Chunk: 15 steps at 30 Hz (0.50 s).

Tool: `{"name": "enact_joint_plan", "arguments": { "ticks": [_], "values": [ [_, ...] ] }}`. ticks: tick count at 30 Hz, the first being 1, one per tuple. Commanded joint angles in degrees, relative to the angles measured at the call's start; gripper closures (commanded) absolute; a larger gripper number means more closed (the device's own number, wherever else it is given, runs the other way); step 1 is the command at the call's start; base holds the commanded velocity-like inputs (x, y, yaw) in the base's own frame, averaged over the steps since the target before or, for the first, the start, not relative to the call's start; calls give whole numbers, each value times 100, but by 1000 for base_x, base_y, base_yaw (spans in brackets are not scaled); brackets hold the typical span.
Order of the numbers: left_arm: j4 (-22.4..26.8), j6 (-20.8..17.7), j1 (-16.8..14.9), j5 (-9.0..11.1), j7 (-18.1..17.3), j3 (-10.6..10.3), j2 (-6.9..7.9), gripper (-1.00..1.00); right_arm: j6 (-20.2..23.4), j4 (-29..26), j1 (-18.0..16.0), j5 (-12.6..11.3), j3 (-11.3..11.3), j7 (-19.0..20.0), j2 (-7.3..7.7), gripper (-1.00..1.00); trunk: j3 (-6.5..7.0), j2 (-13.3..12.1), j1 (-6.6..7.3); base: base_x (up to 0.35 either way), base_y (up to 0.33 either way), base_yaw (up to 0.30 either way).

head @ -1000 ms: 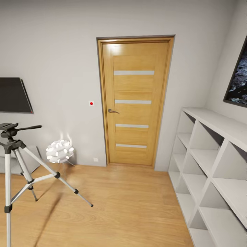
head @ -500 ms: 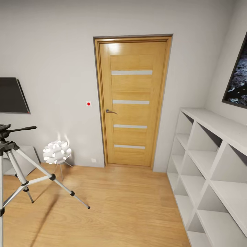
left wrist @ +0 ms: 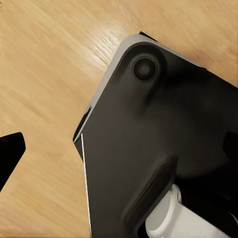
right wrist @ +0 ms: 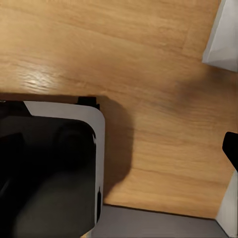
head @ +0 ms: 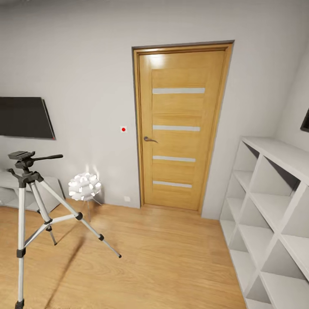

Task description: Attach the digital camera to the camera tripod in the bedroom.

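Head view: the camera tripod (head: 30, 206) stands on the light wood floor (head: 163, 257) at the left of the bedroom, its three silver legs spread and its black head with the long handle at the top; nothing sits on that head. Just behind it, near the wall, is a small white ball lamp (head: 85, 186). A dark screen (head: 23, 117) hangs on the white wall above the tripod. A wooden door (head: 178, 128) is shut in the middle of the far wall, with a small red dot (head: 123, 128) on the wall beside it. White shelving (head: 274, 206) runs along the right side.

Left wrist view: a black and white body of the robot (left wrist: 158, 148) lies over the wood floor; a dark tip (left wrist: 10, 153), perhaps a finger, shows at the edge, and whether that gripper is apart or together cannot be told.

Right wrist view: the same kind of black and white body (right wrist: 49, 168) sits over wood floor, with a white edge of shelving (right wrist: 223, 39) at one corner. A dark tip (right wrist: 231, 146) shows at the edge; this gripper's state cannot be told either.
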<state>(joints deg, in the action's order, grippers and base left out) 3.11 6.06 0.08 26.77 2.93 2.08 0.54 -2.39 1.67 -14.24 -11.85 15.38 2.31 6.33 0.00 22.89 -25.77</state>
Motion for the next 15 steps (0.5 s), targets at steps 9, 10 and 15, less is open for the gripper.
{"name": "enact_joint_plan", "arguments": {
  "ticks": [9, 10, 15],
  "values": [
    [5, 10, 1, -14, 14, 20, -3, -100, -25, 18, -3, -59, 45, 24, 2, -100, -1, 3, -2, 0, 0, 118],
    [5, 10, 1, -14, 14, 20, -4, -100, -25, 18, -3, -58, 47, 24, 3, -100, -1, 3, -2, 0, 0, 28],
    [5, 10, 1, -14, 14, 20, -5, -100, -25, 18, -1, -52, 52, 55, 15, -100, -1, 3, -2, 0, 0, 13]
  ]
}}
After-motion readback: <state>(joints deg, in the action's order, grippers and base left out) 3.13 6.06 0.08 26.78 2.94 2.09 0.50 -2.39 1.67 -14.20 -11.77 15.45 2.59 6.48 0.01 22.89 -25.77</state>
